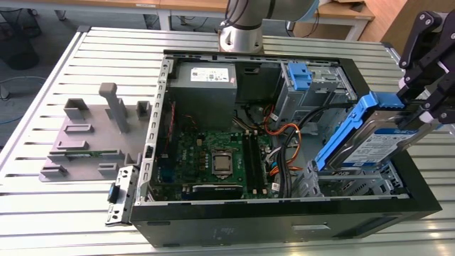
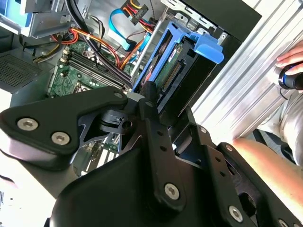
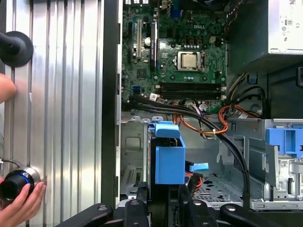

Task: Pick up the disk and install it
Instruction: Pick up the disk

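Currently claw [image 1: 421, 113] grasping disk [image 1: 376, 143], tilted, lower edge at drive cage [image 1: 355, 182]; open room above

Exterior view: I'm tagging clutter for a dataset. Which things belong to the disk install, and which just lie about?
Job: disk, held tilted by the gripper; open computer case; drive cage beneath the disk.
Lying about: grey fixture plate; latch bracket beside the case.

Part of disk [image 3: 169, 161] behind tool [image 3: 163, 196]
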